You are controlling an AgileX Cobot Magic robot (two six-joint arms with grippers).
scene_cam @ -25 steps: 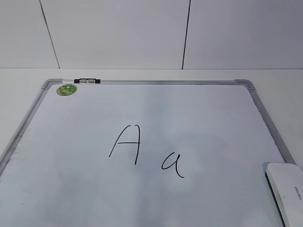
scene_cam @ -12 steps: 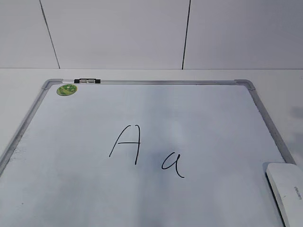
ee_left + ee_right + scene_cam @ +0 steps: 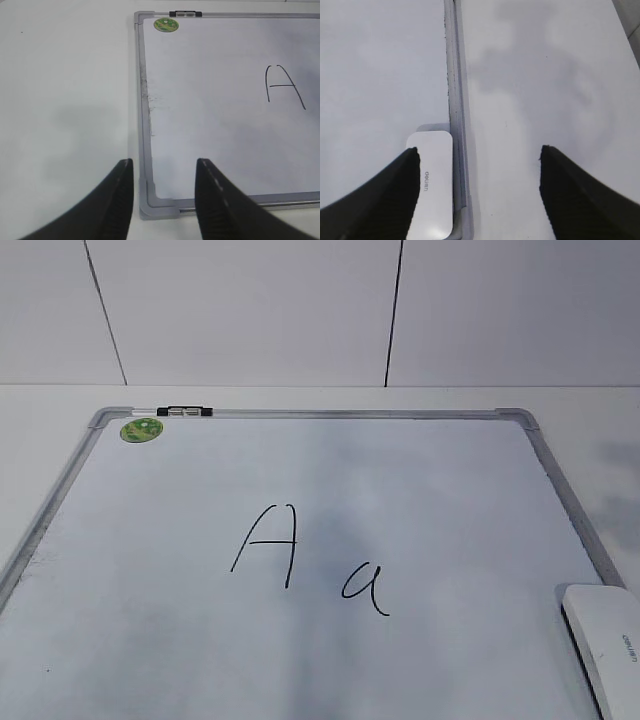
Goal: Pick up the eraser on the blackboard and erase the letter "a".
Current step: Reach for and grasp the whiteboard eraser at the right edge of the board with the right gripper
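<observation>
A blackboard (image 3: pixel 420 480) with a white writing surface and a silver-grey frame is laid flat on a white bench (image 3: pixel 590 405). A round green sticker (image 3: pixel 141 429) is seen near its far left corner, and a small black-and-clear clip (image 3: pixel 184 412) is fixed on the far frame rail just beside it. Near the middle of the board a capital "A" (image 3: pixel 266 545) is written in black, and the letter "a" (image 3: pixel 366 588) is written just to its right and slightly nearer the camera.

The eraser (image 3: pixel 606 642) is found lying on the board at its right edge, against the frame rail, close to the near right corner. Grey lettering is printed on its white top.

The right gripper (image 3: pixel 479 187) is held above the board's right rail with its jaws spread wide and nothing between them; its left finger is seen just beside the eraser. The left gripper (image 3: pixel 164 192) is held over the board's near left corner, jaws partly apart and empty.
</observation>
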